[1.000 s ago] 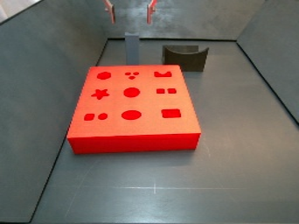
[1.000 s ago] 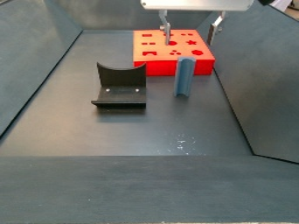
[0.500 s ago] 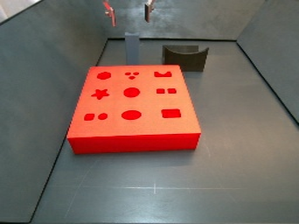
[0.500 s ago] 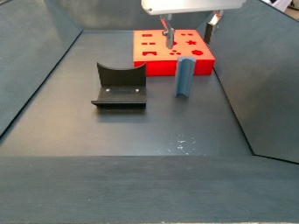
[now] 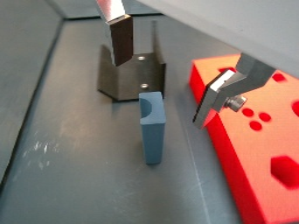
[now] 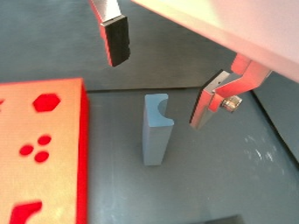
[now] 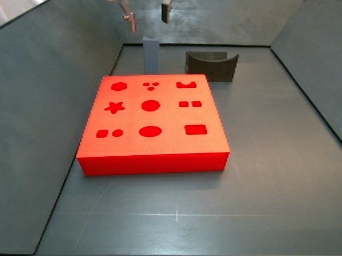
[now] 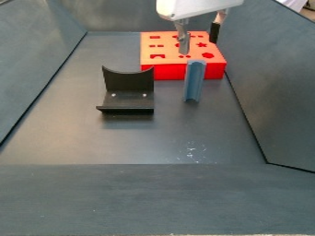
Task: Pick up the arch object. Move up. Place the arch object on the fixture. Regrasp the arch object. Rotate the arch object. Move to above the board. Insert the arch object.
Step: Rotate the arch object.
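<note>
The arch object [image 7: 150,55] is a slate blue-grey block standing upright on the floor near the board [image 7: 150,118] and the fixture [image 7: 214,65]. It also shows in the other side view [image 8: 193,81] and in both wrist views [image 5: 152,129] [image 6: 158,131], with its curved notch at the top end. My gripper [image 7: 146,14] hangs open and empty above the arch object, also seen in a side view [image 8: 198,35]. In both wrist views the gripper [image 5: 167,66] [image 6: 162,68] has its fingers [image 5: 121,37] [image 6: 114,40] apart, one on each side above the block, not touching it.
The red board [image 8: 185,53] with its cut-outs lies close beside the arch object [image 5: 260,131] [image 6: 41,149]. The dark fixture [image 8: 124,90] [image 5: 131,77] stands near it too. Grey sloped walls enclose the floor.
My gripper has turned above the arch object. The arch object, board and fixture have not moved.
</note>
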Robot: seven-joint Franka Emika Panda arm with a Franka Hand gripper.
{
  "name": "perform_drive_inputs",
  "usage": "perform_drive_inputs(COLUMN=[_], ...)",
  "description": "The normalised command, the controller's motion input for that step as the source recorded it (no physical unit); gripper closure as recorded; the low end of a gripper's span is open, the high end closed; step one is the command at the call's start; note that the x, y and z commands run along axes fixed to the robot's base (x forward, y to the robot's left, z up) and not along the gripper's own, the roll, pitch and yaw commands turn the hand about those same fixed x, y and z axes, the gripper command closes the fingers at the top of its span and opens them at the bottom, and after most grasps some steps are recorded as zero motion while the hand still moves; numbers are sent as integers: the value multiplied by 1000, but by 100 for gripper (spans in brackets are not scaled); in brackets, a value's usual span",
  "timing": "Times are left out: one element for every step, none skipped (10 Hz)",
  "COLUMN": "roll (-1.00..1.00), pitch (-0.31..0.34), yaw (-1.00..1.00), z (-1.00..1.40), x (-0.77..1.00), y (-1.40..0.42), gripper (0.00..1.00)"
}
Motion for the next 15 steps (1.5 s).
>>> perform_drive_inputs(roll=[-9,-9,-10,-10,-10,-11,-11,-11,-12,-12,-12,-13,-14,-14,-15], pitch=[4,4,4,4,4,4,4,5,5,5,5,5,6,6,6], yaw=[1000,1000,1000,1000,1000,1000,1000,1000,1000,1000,1000,1000,1000,1000,1000], z=[-19,-18,-18,-18,-18,-18,-18,-18,-18,-18,-18,-18,-17,-17,-17], x=[31,31,31,31,31,31,31,31,31,31,31,31,31,31,31], y=[-4,-4,-4,-4,-4,-4,-4,-4,-4,-4,-4,-4,-4,-4,-4], gripper=[0,0,0,0,0,0,0,0,0,0,0,0,0,0,0])
